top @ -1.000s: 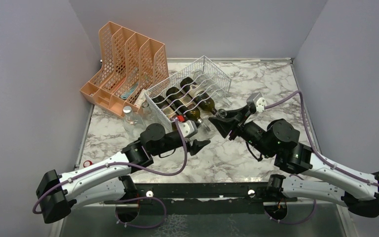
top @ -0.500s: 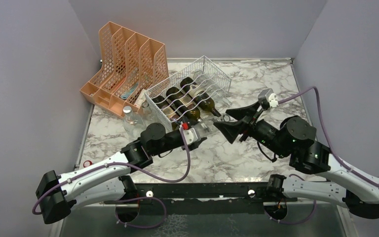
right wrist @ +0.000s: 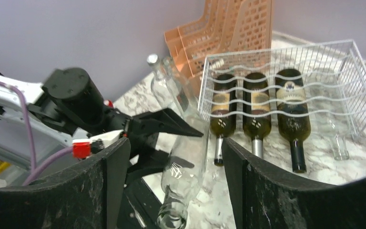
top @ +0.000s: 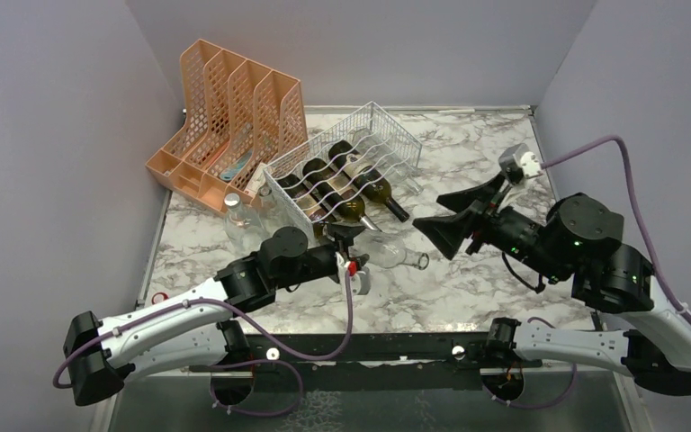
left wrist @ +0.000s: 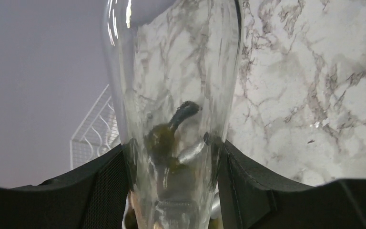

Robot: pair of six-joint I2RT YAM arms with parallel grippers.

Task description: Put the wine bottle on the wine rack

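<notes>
A clear glass wine bottle [top: 394, 256] hangs well above the marble table in front of the white wire wine rack [top: 387, 119], its neck pointing right. My left gripper [top: 349, 243] is shut on its body; in the left wrist view the bottle [left wrist: 171, 95] fills the gap between the black fingers [left wrist: 100, 191]. My right gripper [top: 427, 209] stands open to the right of the bottle's mouth, apart from it. In the right wrist view the bottle [right wrist: 186, 167] shows beyond the open fingers [right wrist: 248, 186], with the rack [right wrist: 357, 76] behind.
Three dark bottles [top: 360, 184] lie in the rack's cradles, and a clear one [right wrist: 331, 119] lies at its far side. Another clear bottle [top: 234, 214] stands beside the orange file organizer [top: 234, 108] at the back left. Grey walls close in both sides.
My right gripper opened, let go of the clear bottle and drew back to the right. My left gripper closed on the bottle and now carries it alone.
</notes>
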